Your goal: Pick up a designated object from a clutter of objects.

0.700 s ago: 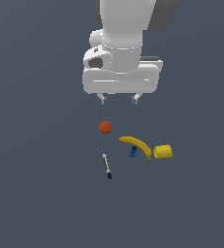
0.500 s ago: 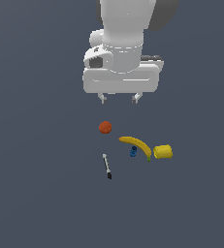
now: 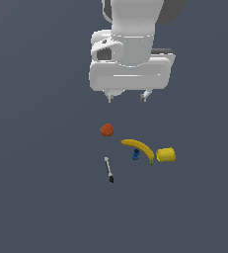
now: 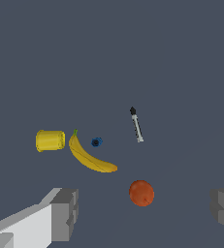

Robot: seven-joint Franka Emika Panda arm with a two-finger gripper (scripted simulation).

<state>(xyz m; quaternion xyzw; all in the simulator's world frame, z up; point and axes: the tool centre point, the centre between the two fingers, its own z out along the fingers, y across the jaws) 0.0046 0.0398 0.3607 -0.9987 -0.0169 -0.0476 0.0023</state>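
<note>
Gripper hangs above the clutter w/ jaws spread wide, nothing between them; fingertips are short grey stubs under the white hand in the exterior view. Wrist view shows the same: one finger and the other at the opposite frame edge, well apart, w/ open floor between.

Ball, orange-red, sits on the dark floor below the gripper, nearer the fingertip on the exterior view's left, not touched by anything. In the wrist view the ball lies between the two fingers, closer to the cam than the other items.

No containers as such. Yellow cylinder lies on its side at the exterior view's right end of the clutter; can't tell if it's hollow. Banana curves between ball and cylinder, one end near the cylinder. Blue item sits tucked in the banana's inner curve, just beside it; contact unclear. Pen lies apart from the rest, black tip pointing away from the ball.

Wrist view only: blue item shows a dark centre. Both views: banana shows a green stem end near the cylinder, pen shows a white barrel. Exterior view only: the arm's white body above the gripper.
</note>
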